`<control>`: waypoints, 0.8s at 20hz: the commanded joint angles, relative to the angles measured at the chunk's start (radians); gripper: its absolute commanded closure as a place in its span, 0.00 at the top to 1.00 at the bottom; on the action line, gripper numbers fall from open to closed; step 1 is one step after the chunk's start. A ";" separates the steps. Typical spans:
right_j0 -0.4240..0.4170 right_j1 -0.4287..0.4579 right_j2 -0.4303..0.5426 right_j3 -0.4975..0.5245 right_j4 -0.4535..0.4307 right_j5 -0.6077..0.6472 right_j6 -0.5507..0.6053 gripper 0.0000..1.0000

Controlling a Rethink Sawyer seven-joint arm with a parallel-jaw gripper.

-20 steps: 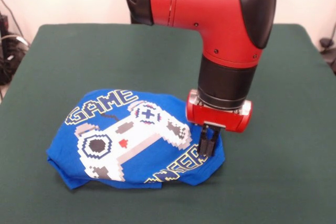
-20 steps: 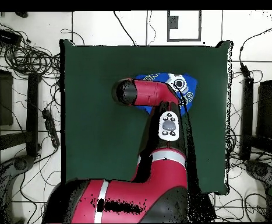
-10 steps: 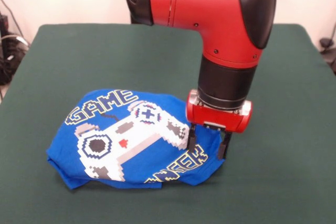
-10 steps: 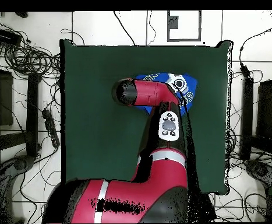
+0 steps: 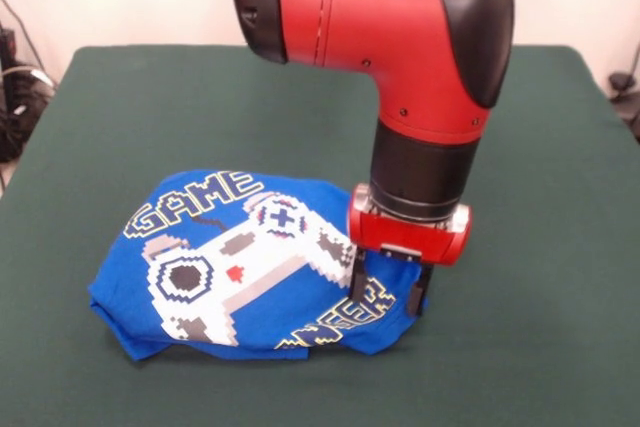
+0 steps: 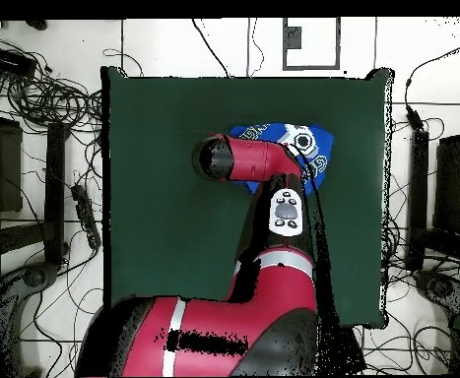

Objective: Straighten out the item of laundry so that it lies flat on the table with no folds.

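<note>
My claw (image 5: 389,290) stood with its two black fingers (image 5: 359,272) spread apart, clamped on nothing, hanging straight down from my red wrist over the blue T-shirt (image 5: 255,262). In the front view one fingertip came down on the cloth just beside the white-grey controller print (image 5: 245,262), close to the print's end nearest my wrist, and the other came down at the shirt's edge on that same side, right where blue cloth met the green table (image 5: 120,107). The yellow-outlined letters of the lower word lay between the two tips; whether the tips pressed the cloth or only stood just over it, I could not tell. The shirt itself lay print-side up on the table, well inside the felt's borders, and it was not flat: its outline was a rounded lump, the edge far from my claw bulged thick where cloth was tucked under, the lower word was partly swallowed by a fold along the near edge, and no sleeves lay spread out. The word "GAME" showed whole along the shirt's upper edge above the controller. In the overhead view my arm (image 6: 258,162) covered much of the shirt, leaving only a blue strip with part of the print showing beside my elbow, and my claw was hidden under my own wrist there.
</note>
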 commanded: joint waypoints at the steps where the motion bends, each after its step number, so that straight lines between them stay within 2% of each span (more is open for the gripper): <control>1: 0.001 0.072 0.115 -0.013 0.044 -0.058 0.140 1.00; 5: -0.017 0.088 0.136 -0.031 0.042 -0.062 0.110 1.00; 16: -0.009 0.085 0.124 -0.028 0.043 -0.057 0.123 1.00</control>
